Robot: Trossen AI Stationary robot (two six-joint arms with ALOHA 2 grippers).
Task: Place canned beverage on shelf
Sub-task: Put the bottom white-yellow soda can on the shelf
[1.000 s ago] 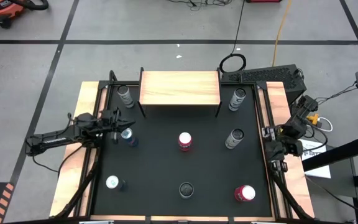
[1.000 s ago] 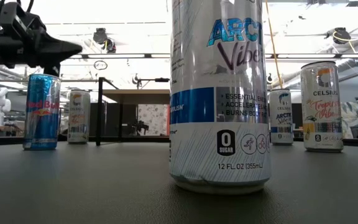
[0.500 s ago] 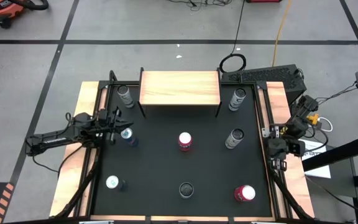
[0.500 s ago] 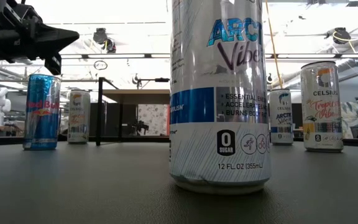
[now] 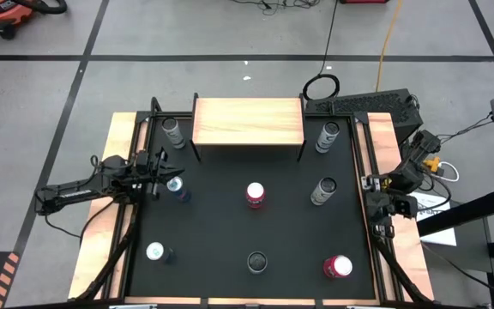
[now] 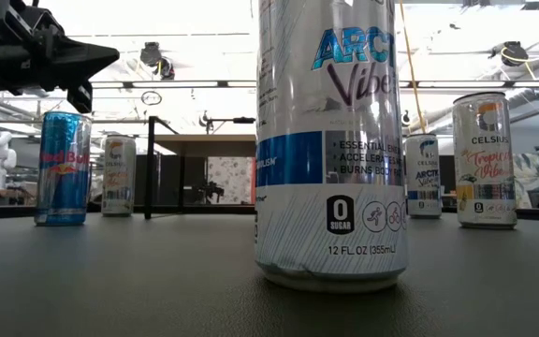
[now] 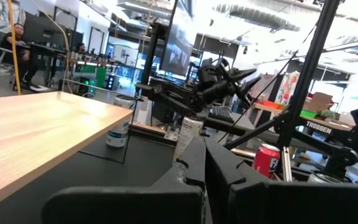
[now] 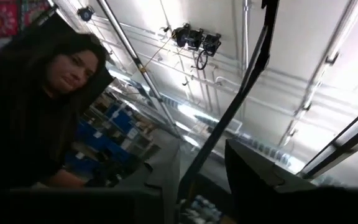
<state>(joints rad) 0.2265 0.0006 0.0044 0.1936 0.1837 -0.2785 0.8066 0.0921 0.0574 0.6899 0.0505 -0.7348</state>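
bright overhead lights glare; nearest can (image 6: pixel 330 140) looms large, shadows soft.

— Where do we find the shelf (image 5: pixel 248 121)?

— At the far middle of the surface (image 5: pixel 221 232), with one can (image 5: pixel 172 131) just beside its left end and another (image 5: pixel 328 136) just beside its right end.

— And nearer us?

— We see a can (image 5: pixel 255 195) at the centre and one (image 5: pixel 322 190) to its right. On the left, a can (image 5: pixel 177 188) stands just beside the left tool (image 5: pixel 160 180). Along the near edge stand three more: left (image 5: pixel 155 251), middle (image 5: pixel 256 261) and right (image 5: pixel 337 267).

— The right tool (image 5: pixel 381 209)?

— Off the surface's right edge.
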